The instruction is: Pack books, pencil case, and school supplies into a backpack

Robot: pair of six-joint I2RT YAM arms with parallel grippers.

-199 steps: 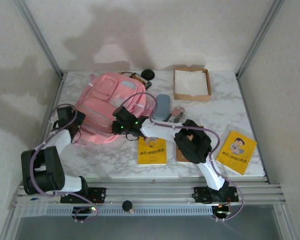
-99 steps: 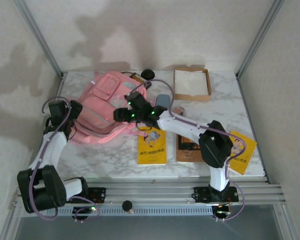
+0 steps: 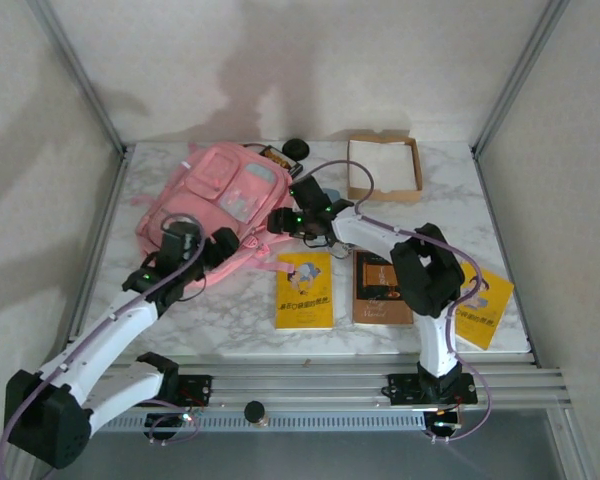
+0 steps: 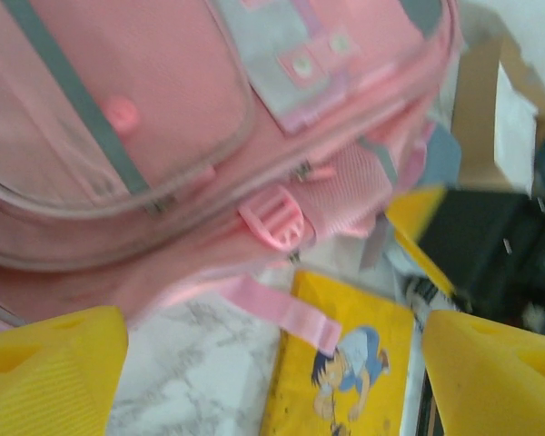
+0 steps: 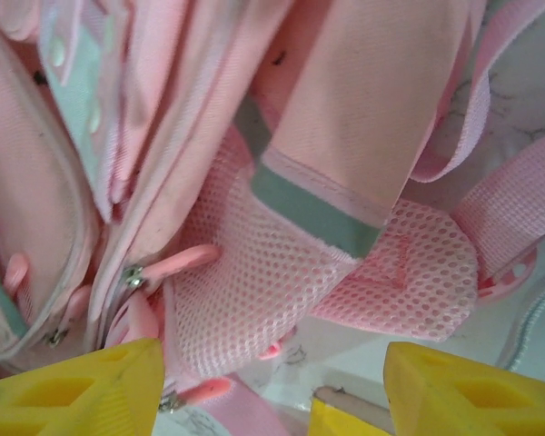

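Observation:
The pink backpack [image 3: 215, 190] lies flat at the back left of the table, straps trailing toward me. My left gripper [image 3: 223, 245] hovers at its near edge, open, with bare marble and a pink strap [image 4: 282, 309] below its fingers [image 4: 45, 372]. My right gripper [image 3: 278, 222] is at the backpack's right side, open; its fingers [image 5: 472, 391] flank a pink mesh strap pad [image 5: 282, 272] without touching it. A yellow book [image 3: 305, 290] and a brown book [image 3: 382, 290] lie side by side in front. Another yellow book [image 3: 485, 305] lies at the right. The pencil case is hidden under the right arm.
A shallow cardboard tray [image 3: 383, 168] with white lining stands at the back right. A small black round thing [image 3: 296, 148] sits behind the backpack's top. The right arm's elbow [image 3: 420, 270] hangs over the brown book and the right-hand yellow book.
The left arm swung from the backpack's left side round to its near edge. The right gripper opened and moved back and right along the backpack. The backpack shifted and turned a little.

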